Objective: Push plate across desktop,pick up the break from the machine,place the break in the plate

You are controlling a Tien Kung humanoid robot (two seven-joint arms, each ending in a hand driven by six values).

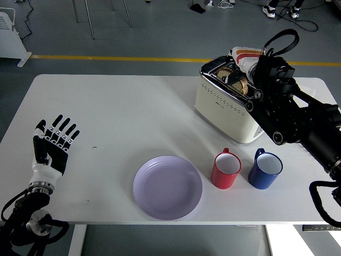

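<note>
Right hand (241, 66) is down over the toaster (229, 104) at the tabletop's (117, 112) far right edge, right at the bread (233, 78) sitting in the slot; whether it has a grip, can't tell. Left hand (51, 146) hovers released, fingers spread, at the near left edge. The lilac plate (167, 187) sits at the near edge, beside the red mug (226, 169) and blue mug (265, 169).

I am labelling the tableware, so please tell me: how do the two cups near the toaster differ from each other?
The red cup stands left, nearer the lilac plate; the blue cup stands right, further from the plate. The red cup's handle points to the far side of the table; the blue cup's handle points far-left. Both are upright, white inside, appear empty, look similar in size, and stand in front of the toaster.
</note>
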